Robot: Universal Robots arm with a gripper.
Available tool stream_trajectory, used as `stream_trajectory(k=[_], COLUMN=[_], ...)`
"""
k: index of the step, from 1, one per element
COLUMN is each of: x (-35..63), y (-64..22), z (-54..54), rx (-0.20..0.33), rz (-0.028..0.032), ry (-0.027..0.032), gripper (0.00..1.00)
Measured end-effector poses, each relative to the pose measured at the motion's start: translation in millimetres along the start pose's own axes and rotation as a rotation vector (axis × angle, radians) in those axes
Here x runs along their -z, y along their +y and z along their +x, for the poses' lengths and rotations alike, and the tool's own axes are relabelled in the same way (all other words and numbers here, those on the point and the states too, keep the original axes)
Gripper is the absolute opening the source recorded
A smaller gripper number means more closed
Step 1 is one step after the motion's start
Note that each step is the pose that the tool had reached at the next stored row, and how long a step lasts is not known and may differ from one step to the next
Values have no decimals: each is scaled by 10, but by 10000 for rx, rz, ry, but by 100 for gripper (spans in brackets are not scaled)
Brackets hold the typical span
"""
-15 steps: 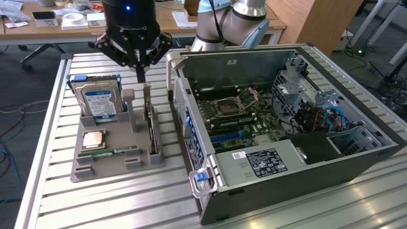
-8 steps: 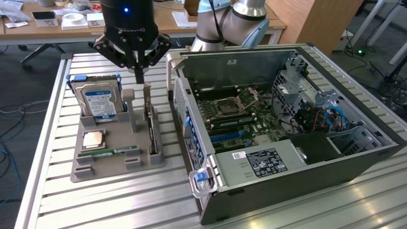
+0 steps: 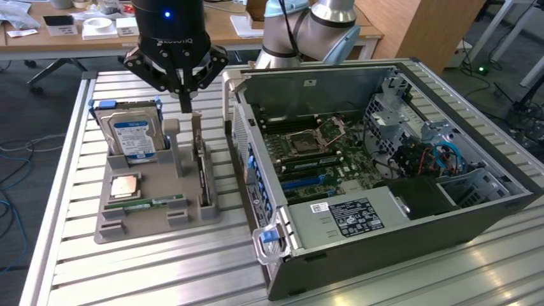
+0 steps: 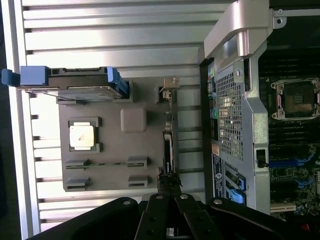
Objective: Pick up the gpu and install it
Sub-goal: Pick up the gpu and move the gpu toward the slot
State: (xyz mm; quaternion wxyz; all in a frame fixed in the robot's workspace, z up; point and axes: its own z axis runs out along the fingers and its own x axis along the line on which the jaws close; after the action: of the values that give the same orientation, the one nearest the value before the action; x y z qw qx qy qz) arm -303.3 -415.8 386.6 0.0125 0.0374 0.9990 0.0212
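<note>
From the exterior view, the tool hangs over the far end of the grey holder on the slatted desk. Its fingers are drawn together at the tips: closed. The gpu stands on its long edge in the holder's slot, on the side nearest the open computer case. The tool's tips sit just above and beside the card's far end, and whether they touch it cannot be told. In the same holder, a hard drive with a blue-white label stands upright at the back. A square processor chip lies flat in front of it, with a narrow green memory stick nearer still. Inside the case, the motherboard lies exposed.

Over to the wrist view: the tool points straight down, its dark fingers converging to a closed tip. That tip lines up with the thin top edge of the gpu, which is seated in the holder. The hard drive and the chip sit across the holder from it. The case stands just beside the card's side of the holder, on the desk.
</note>
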Motion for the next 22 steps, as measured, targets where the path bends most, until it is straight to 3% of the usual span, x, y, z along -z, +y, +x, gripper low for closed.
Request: stream_trajectory(k=[12,14,15,19,22], x=[0,0,0,0,0], y=[0,0,0,0,0], z=[0,0,0,0,0], rx=[0,0,1,0,0], rz=[-1,-1,-1,-1,0], ry=[0,0,0,0,0], gripper=[11,23,23,42,42])
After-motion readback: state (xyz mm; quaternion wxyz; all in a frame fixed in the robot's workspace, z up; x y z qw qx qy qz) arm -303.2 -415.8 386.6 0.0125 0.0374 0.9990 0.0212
